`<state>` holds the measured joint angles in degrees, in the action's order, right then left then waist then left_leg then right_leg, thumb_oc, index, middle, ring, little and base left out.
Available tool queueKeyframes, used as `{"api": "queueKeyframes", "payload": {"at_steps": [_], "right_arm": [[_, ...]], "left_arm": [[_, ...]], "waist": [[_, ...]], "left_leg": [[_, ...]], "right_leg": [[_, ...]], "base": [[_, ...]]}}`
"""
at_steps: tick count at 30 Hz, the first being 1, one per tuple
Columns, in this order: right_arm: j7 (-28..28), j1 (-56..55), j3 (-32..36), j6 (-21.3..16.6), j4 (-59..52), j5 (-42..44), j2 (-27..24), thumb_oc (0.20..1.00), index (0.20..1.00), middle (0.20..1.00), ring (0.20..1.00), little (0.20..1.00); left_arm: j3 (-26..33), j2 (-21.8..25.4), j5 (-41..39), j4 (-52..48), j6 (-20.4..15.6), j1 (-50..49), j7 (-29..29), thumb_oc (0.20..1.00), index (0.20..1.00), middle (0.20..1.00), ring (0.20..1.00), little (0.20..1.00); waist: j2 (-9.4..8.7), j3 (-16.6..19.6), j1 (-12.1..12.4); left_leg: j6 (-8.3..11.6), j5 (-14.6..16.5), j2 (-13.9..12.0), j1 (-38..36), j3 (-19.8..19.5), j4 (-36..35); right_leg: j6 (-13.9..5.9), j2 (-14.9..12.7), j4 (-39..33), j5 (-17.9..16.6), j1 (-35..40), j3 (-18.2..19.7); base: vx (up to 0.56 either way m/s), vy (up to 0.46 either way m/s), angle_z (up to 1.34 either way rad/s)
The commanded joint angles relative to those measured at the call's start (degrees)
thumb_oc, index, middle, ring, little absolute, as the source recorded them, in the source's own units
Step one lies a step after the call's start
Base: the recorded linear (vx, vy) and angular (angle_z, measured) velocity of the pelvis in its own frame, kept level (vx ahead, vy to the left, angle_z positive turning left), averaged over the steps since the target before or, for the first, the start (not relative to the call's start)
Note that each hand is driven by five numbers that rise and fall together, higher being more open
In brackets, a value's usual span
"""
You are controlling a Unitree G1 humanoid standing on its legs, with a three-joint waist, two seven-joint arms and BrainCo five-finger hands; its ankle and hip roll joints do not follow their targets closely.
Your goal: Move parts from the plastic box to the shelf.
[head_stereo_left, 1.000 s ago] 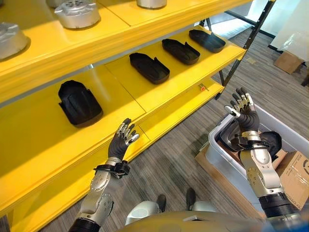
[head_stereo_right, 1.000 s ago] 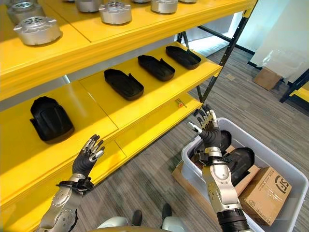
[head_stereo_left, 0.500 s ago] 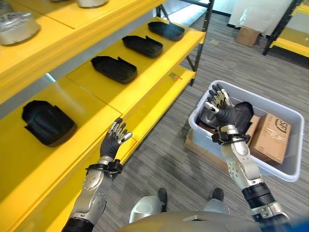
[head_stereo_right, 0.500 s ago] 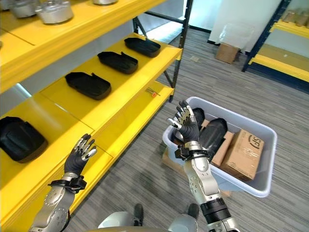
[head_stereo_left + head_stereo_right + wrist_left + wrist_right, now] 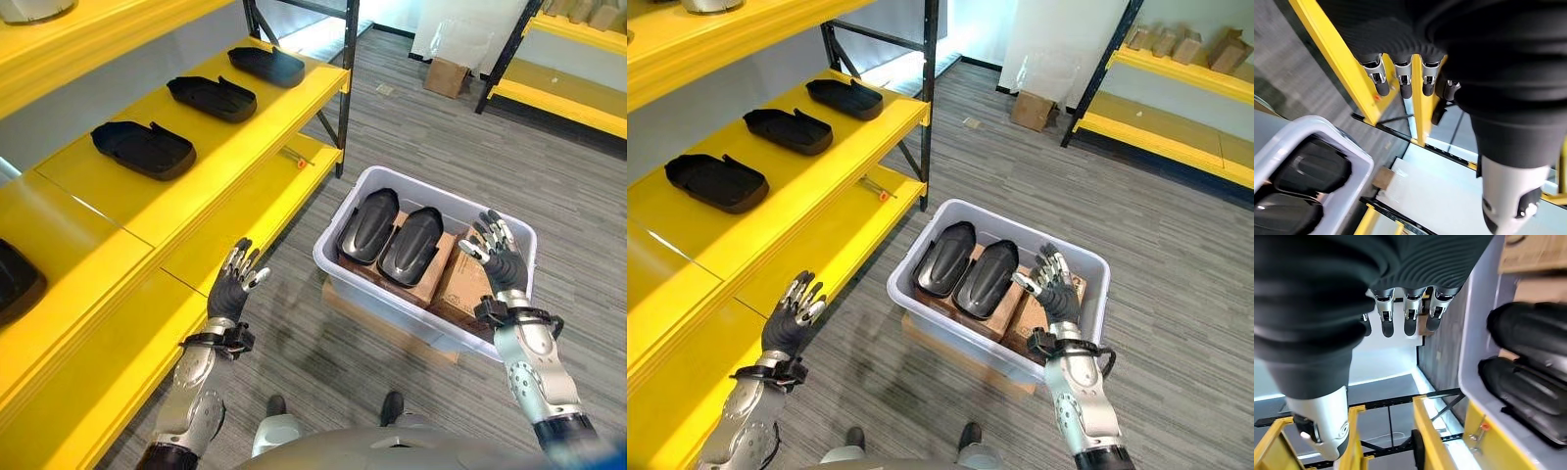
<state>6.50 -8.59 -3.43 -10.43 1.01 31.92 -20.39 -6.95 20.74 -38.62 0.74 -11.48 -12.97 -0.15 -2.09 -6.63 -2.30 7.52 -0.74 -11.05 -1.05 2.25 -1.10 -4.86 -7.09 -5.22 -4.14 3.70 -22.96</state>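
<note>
shelf: yellow, runs along the robot's left side. 3 flat black parts sit in a row on the mid level, a 4th is cut off at the view's edge, lower down.
shelf parts: nearest full one, then the middle one, then the far one by the dark upright post. All lying flat, apart from each other.
small red thing: tiny item on the lower shelf ledge, can't tell what it is.
left hand: arm comes up from the lower left, forearm raised, hand in the air just in front of the lower shelf edge. Fingers straight & fanned out, thumb out to the side, nothing in it. Left wrist view agrees, fingers stick straight out, not wrapped on anything.
plastic box: pale grey tub on the carpet, sits on a flat bit of cardboard, between the 2 hands, nearer the right one.
black parts in box: 2 glossy black shells side by side, lying on top of a brown carton inside the tub. Neither is touched by a hand.
right hand: forearm upright from the lower right, hand held up over the tub's right end, above the carton. Fingers spread wide, empty, not touching anything. Right wrist view shows the same, straight fingers w/ air past them.
far right: another yellow rack across the aisle, well apart.
</note>
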Motion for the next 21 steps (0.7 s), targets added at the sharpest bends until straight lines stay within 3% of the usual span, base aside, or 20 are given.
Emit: {"api": "queueKeyframes", "payload": {"at_steps": [1,3,4,5,8,10,11,12,13,14,15,16,21], "right_arm": [[-0.93,3.22,2.45,-3.06,-2.76,0.52,-0.17,1.0,1.0,1.0,1.0,1.0],[-1.23,3.73,1.68,-3.25,-2.48,1.1,-0.37,1.0,1.0,1.0,1.0,1.0],[-1.61,3.77,1.33,-3.34,-2.69,1.38,-0.56,1.0,1.0,1.0,1.0,1.0],[-2.53,4.25,0.6,-3.64,-3.21,1.71,-1.36,1.0,1.0,1.0,1.0,1.0],[-1.53,4.86,0.32,-4.1,-3.04,3.21,-1.25,1.0,1.0,1.0,1.0,1.0],[-1.46,5.68,-0.57,-4.14,-2.55,3.32,-1.16,1.0,1.0,1.0,1.0,1.0],[-1.52,6.23,-1.34,-4.23,-2.39,3.43,-1.24,1.0,1.0,1.0,1.0,1.0],[-2.27,6.18,-1.52,-4.22,-2.39,4.69,-1.07,1.0,1.0,1.0,1.0,1.0],[-2.73,5.58,-1.3,-4.07,-2.53,4.77,-1.25,1.0,1.0,1.0,1.0,1.0],[-2.73,5.53,-1.28,-4.04,-2.58,4.77,-1.28,1.0,1.0,1.0,1.0,1.0],[-4.01,3.7,-0.77,-2.91,-3.08,4.66,-1.07,1.0,1.0,1.0,1.0,1.0],[-5.13,1.14,1.05,-2.48,-3.83,5.38,-0.08,1.0,1.0,1.0,1.0,1.0],[-5.08,-0.11,0.77,-1.37,-3.17,3.88,2.16,1.0,1.0,1.0,1.0,1.0]], "left_arm": [[0.84,2.35,2.55,-2.98,-2.34,-0.72,-1.16,1.0,1.0,1.0,1.0,1.0],[1.27,1.9,2.06,-3.16,-2.42,-1.24,-1.13,1.0,1.0,1.0,1.0,1.0],[1.27,2.01,1.89,-3.26,-2.53,-1.22,-1.14,1.0,1.0,1.0,1.0,1.0],[0.66,2.3,1.03,-3.56,-2.84,-0.52,-0.95,1.0,1.0,1.0,1.0,1.0],[0.41,2.26,-0.07,-4.09,-2.38,-0.58,-0.58,1.0,1.0,1.0,1.0,1.0],[0.37,2.07,-0.23,-4.53,-2.56,-0.95,-0.37,1.0,1.0,1.0,1.0,1.0],[0.65,1.72,0.11,-4.64,-2.76,-1.49,-0.16,1.0,1.0,1.0,1.0,1.0],[0.86,1.3,0.3,-4.71,-2.86,-1.94,-0.39,1.0,1.0,1.0,1.0,1.0],[0.67,0.85,0.57,-4.54,-2.8,-2.1,-0.59,1.0,1.0,1.0,1.0,1.0],[0.63,0.82,0.58,-4.51,-2.83,-2.1,-0.6,1.0,1.0,1.0,1.0,1.0],[0.5,0.39,0.48,-3.55,-2.78,-2.11,-1.95,1.0,1.0,1.0,1.0,1.0],[0.31,0.73,0.55,-3.85,-2.63,-1.97,-3.05,1.0,1.0,1.0,1.0,1.0],[1.01,3.64,2.85,-3.42,-3.1,-1.96,-2.99,1.0,1.0,1.0,1.0,1.0]], "waist": [[1.12,0.76,0.52],[0.84,-0.4,1.01],[0.22,-1.41,1.6],[-1.4,-3.69,2.55],[-1.94,-4.2,3.47],[-1.33,-3.94,3.96],[-0.52,-3.7,5.06],[0.33,-3.4,5.33],[0.99,-3.21,5.13],[1.01,-3.34,5.31],[1.76,-2.06,4.79],[1.81,-0.8,3.87],[0.1,-0.32,3.02]], "left_leg": [[-1.64,0.54,-0.9,-2.57,-0.61,6.21],[-1.41,-2.99,-1.03,0.34,-1.26,14.88],[-1.78,-4.46,0.18,3.15,-2.7,20.7],[-2.25,-4.96,4.04,9.37,-5.96,28.86],[-2.56,-3.54,0.98,12.86,-6.16,18.18],[-1.99,-6.38,-2.03,12.77,-8.06,7.0],[-0.95,-9.46,-3.59,12.51,-11.23,2.0],[-0.25,-10.26,-3.95,12.3,-12.79,-0.9],[0.8,-11.09,-4.56,11.46,-11.09,-1.89],[0.82,-11.14,-4.63,11.1,-10.86,-2.11],[0.98,-8.64,-4.52,8.48,-8.37,-1.98],[0.34,-6.22,-2.83,7.39,-5.66,-0.94],[-2.86,-1.22,1.45,4.58,0.12,0.6]], "right_leg": [[-1.31,-4.01,10.78,3.66,-6.98,5.59],[0.45,-2.38,10.54,4.62,-6.37,7.11],[1.22,-2.15,10.43,4.69,-6.18,7.65],[1.87,-2.61,9.88,4.74,-5.94,8.25],[0.35,-2.75,8.21,5.21,-5.14,9.4],[-0.92,-2.51,7.63,5.55,-4.9,11.73],[-1.47,-2.32,7.54,5.85,-4.79,13.89],[-2.18,-2.35,7.26,6.15,-4.31,15.28],[-2.58,-2.62,7.11,6.26,-3.35,15.6],[-2.57,-2.61,7.06,6.24,-3.21,15.77],[-3.36,-3.67,6.23,5.77,-1.88,16.59],[-4.71,-6.48,5.38,3.94,-1.01,16.31],[-7.69,-11.68,5.9,-1.34,-2.58,18.63]], "base": [[0.1,-0.155,-0.08],[0.09,-0.197,-0.13],[-0.01,-0.229,-0.52],[-0.03,-0.178,-0.58],[0.15,0.011,-0.25],[0.23,0.193,-0.27],[0.23,0.258,-0.46],[0.26,0.271,-0.57],[0.17,0.179,-1.02],[0.24,0.286,-1.44],[0.31,0.457,-1.26],[0.36,0.566,-0.84],[0.13,0.317,-0.57]]}}
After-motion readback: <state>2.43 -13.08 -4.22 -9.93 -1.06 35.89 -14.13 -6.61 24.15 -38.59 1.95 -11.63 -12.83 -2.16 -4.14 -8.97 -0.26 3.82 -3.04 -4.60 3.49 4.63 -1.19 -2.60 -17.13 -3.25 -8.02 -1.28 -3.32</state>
